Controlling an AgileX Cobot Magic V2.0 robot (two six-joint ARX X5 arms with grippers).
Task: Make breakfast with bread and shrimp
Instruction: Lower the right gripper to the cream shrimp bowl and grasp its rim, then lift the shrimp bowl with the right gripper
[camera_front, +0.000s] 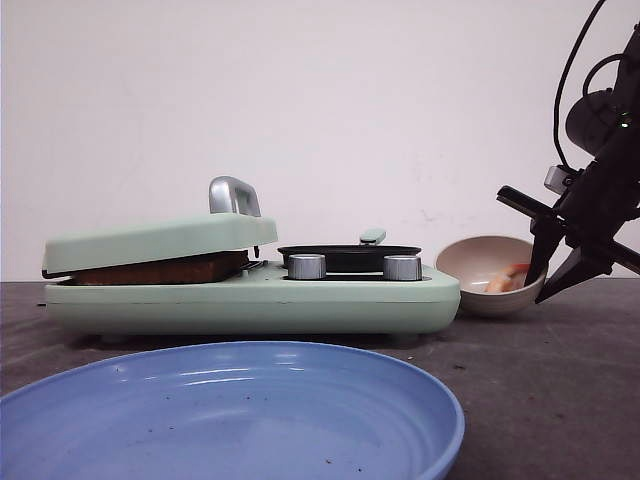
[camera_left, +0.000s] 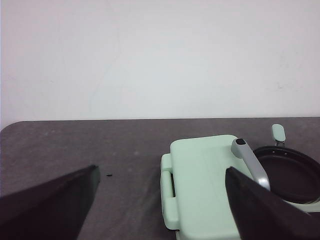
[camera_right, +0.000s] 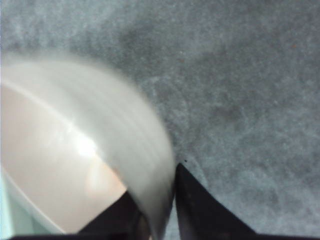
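Mint-green and smooth, your sandwich maker has its lid down on the bread, a brown crust edge showing in the gap. Its two metal knobs front a black round pan. A glossy blue plate sits nearest you. Right of the maker, the tilted beige bowl holds pinkish shrimp. The right wrist view shows your right gripper pinching the bowl's rim. The left wrist view shows your left gripper spread wide above the maker.

Glossy blue plate; smooth mint plastic-looking cooker with brushed-metal knobs and handle; matt black pan; glazed beige bowl; rough grey tabletop.
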